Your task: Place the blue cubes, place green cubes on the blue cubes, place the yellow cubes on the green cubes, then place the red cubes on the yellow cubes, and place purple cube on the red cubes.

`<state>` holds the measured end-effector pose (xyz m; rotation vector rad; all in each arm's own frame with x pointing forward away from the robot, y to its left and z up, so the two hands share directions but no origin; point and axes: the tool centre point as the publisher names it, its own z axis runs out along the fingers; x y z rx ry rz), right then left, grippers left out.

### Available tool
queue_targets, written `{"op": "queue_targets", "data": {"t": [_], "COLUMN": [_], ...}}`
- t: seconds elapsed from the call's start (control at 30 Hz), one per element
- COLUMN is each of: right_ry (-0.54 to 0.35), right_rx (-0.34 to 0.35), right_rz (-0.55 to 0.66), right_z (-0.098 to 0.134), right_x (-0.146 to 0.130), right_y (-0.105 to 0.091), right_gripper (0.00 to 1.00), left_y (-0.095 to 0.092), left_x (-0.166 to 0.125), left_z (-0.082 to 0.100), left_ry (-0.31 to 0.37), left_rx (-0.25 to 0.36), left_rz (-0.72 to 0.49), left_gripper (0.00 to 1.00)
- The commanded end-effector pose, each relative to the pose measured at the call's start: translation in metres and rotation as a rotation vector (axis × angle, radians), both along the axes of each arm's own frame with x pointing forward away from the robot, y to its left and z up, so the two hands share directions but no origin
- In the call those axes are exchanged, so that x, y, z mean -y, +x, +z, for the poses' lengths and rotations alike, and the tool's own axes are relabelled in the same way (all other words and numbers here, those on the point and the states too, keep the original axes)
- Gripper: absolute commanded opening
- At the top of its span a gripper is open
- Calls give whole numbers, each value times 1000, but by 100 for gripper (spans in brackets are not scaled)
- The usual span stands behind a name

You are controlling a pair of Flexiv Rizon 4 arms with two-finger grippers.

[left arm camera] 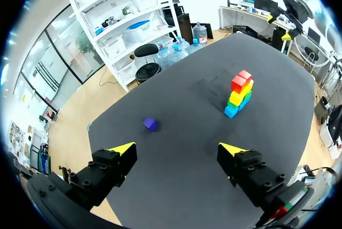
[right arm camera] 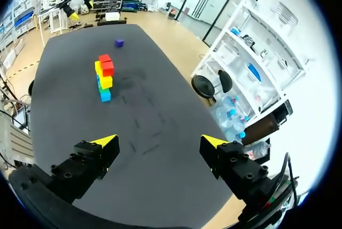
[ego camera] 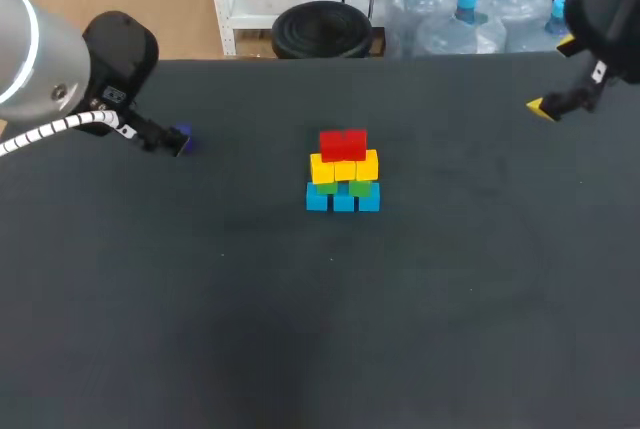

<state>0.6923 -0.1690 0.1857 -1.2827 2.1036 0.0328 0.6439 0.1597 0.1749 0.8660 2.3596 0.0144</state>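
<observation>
Dark surface (ego camera: 300,329), cube stack (ego camera: 343,174) at centre, purple cube (left arm camera: 150,124) well apart.
Left tool (left arm camera: 176,151) hangs above one end, spread wide and empty; right tool (right arm camera: 160,143) above the other, likewise.

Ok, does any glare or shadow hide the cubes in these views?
Head view: no glare on the black table; the stack shows plainly, the purple cube is dim against the table. Left wrist view: purple cube evenly lit, clear. Right wrist view: stack colours plain, purple cube small but visible.
</observation>
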Motion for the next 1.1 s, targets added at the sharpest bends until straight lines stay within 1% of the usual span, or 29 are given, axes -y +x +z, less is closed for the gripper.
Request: {"op": "queue_targets", "data": {"t": [0.03,0.27,1.1], "right_ry": [-42,-44,-44], "right_rx": [122,108,108], "right_rz": [-88,-66,-66], "right_z": [-2,-3,-3], "right_x": [2,0,0], "right_y": [-3,-2,-2], "right_gripper": [100,100,100], "left_y": [0,0,0], "left_x": [-1,-1,-1], "left_z": [0,0,0], "left_ry": [-3,-3,-3], "left_rx": [-1,-1,-1], "left_rz": [-4,-4,-4], "left_gripper": [100,100,100]}}
